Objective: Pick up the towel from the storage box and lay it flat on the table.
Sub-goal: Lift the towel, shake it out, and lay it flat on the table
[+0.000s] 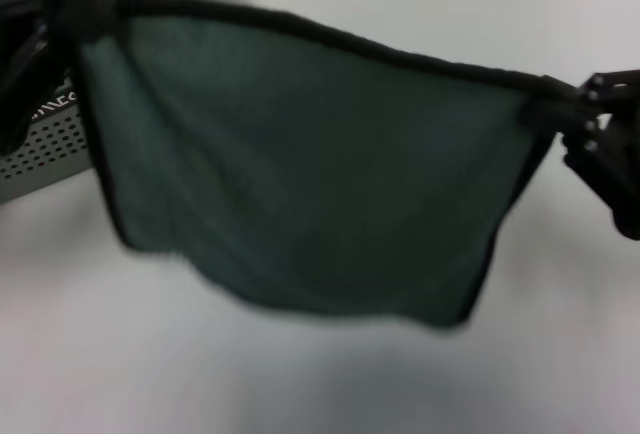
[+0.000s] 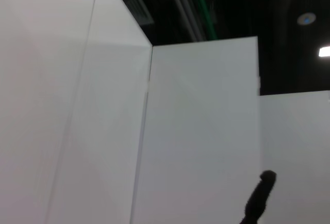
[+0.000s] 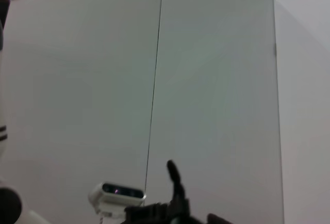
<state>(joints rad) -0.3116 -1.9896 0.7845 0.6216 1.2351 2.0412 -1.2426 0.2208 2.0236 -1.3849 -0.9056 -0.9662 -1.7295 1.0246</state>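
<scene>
Towel hangs spread between left gripper at ten o'clock and right gripper at three, each apparently pinching a top corner. Held taut, it should drop flat onto the table, clear of the storage box.

A test cell inside a large hall is suggested. A plain white desk is enclosed by white partition panels, joined at visible seams. Above the panels, a dark industrial ceiling with pipes, a vent and lamps is seen.

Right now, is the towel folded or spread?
Spread: the towel hangs open between the left end effector and right end effector, above the table.
</scene>
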